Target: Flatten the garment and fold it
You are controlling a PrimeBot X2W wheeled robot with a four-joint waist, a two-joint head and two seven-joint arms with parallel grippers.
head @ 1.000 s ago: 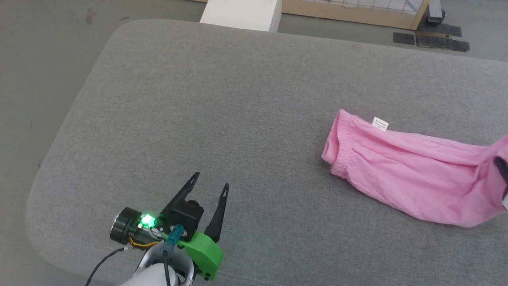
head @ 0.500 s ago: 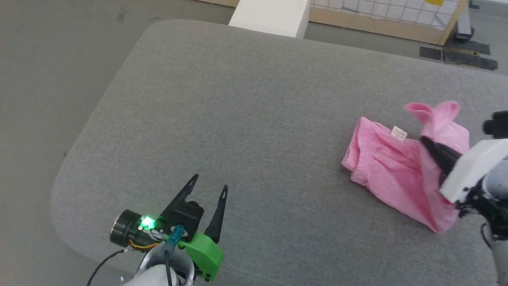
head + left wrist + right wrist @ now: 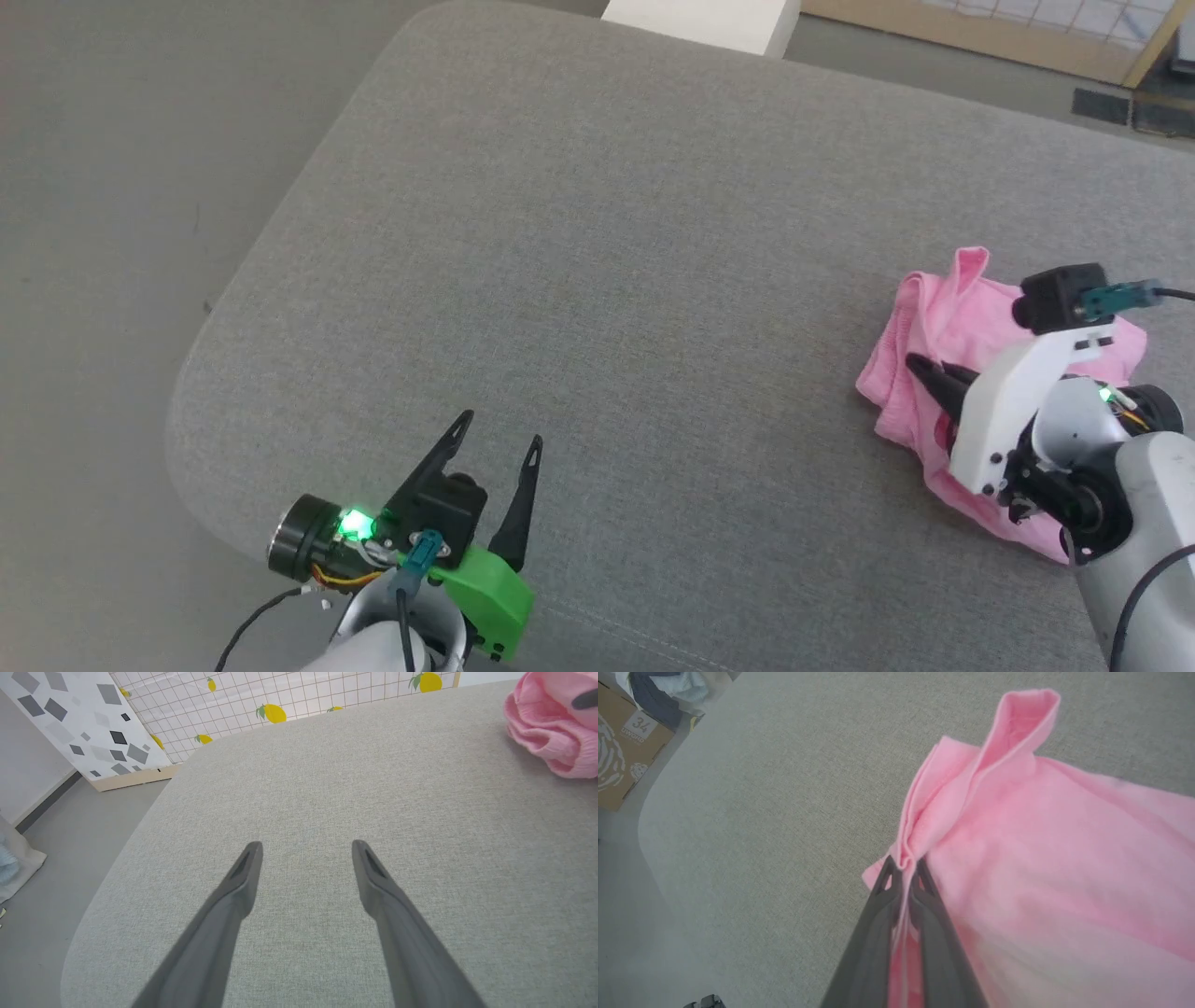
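The garment [image 3: 943, 322], bright pink shorts of thin cloth, lies doubled over on itself at the right side of the grey cushioned surface [image 3: 597, 243]. My right gripper [image 3: 920, 369] is shut on a folded hem edge of it; in the right wrist view the pink cloth [image 3: 1045, 835] is pinched between the two closed fingers [image 3: 903, 865], with a loop of hem standing up beyond them. My left gripper [image 3: 499, 429] stands open over bare cushion at the lower left, far from the shorts. In the left wrist view its fingertips [image 3: 306, 847] are spread, and the bunched pink garment [image 3: 546, 732] sits at the upper right.
A white block [image 3: 700, 19] stands on the floor beyond the far edge of the cushion. A wooden-framed lemon-print panel [image 3: 280, 700] and a grey patterned board [image 3: 84, 723] lean behind. A cardboard box [image 3: 621, 751] with clothes above it stands past the cushion's corner.
My right gripper has carried the held end of the shorts leftward over the rest, folding them into a shorter heap; the white tag is now covered. The head camera has shifted. The left arm has shifted a little toward the cushion's left edge.
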